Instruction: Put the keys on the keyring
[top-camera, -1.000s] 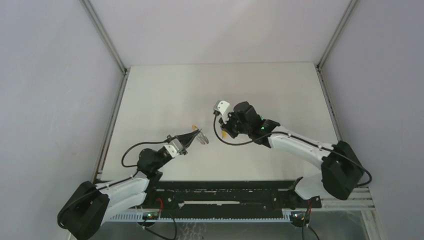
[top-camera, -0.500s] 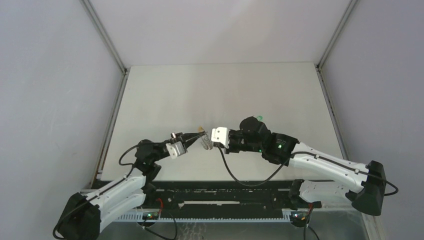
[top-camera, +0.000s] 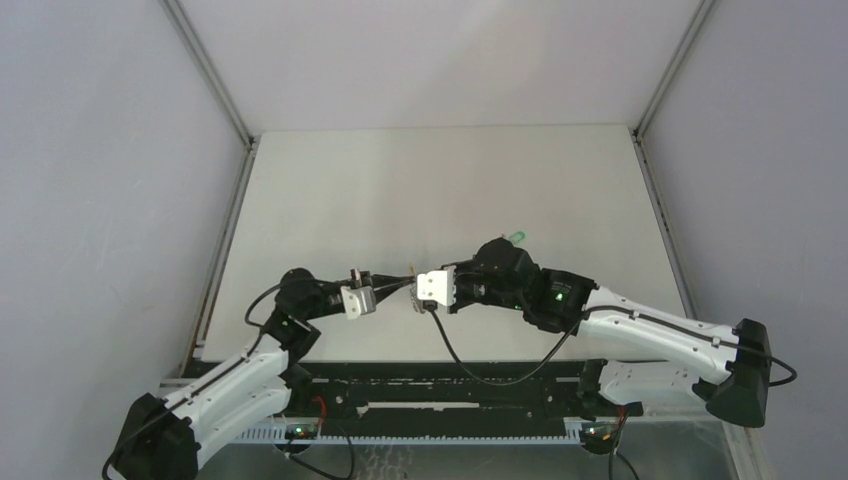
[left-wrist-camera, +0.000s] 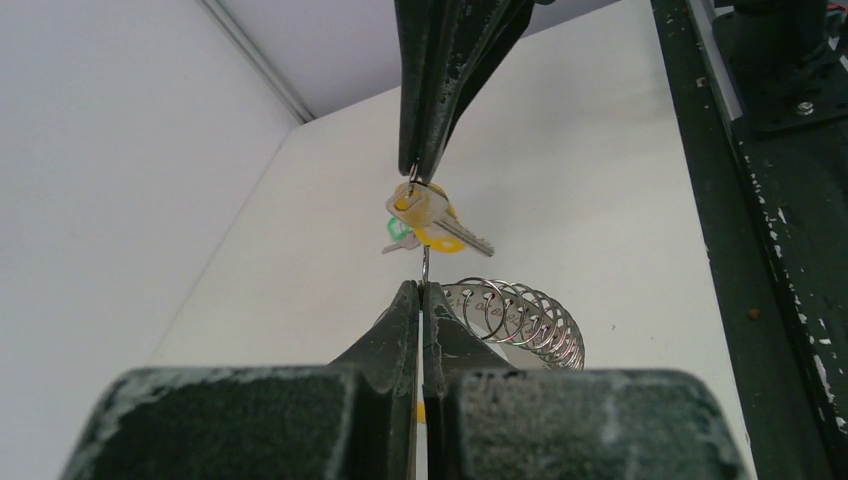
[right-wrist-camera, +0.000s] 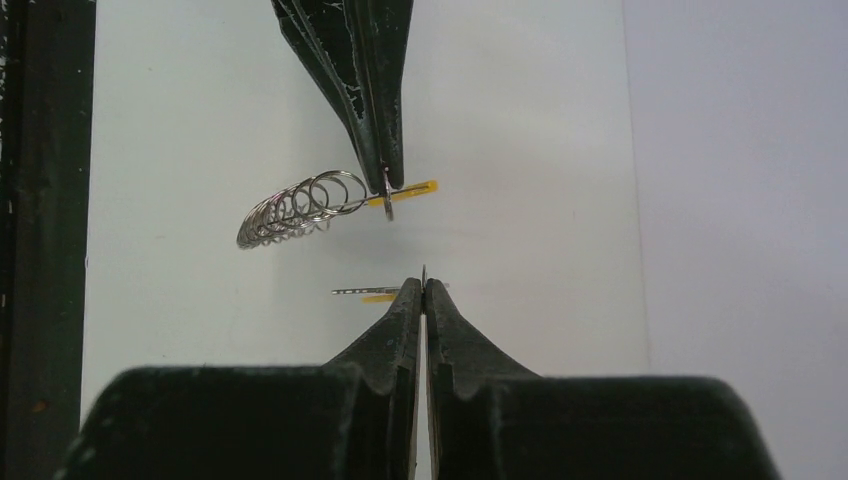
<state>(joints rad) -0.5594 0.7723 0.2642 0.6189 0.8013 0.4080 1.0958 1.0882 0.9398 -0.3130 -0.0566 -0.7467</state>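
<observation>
Drawn together toward the near edge, left jaws clamp the keyring (right-wrist-camera: 412, 189), right jaws pinch the orange key (left-wrist-camera: 432, 213).

1. The keys (left-wrist-camera: 432, 220) are grey metal; one head is yellow-orange, the other is green (mostly hidden behind the first).
2. The keyring (right-wrist-camera: 412, 189) is grey with a yellow section.
3. The chain of small rings (right-wrist-camera: 295, 208) is shiny silver.
4. The fingers (left-wrist-camera: 440, 60) are dark with pale worn specks.
5. The table (top-camera: 400, 180) is off-white.

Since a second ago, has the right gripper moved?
Yes. The right gripper swung left and nearer to the black rail along the near edge.
</observation>
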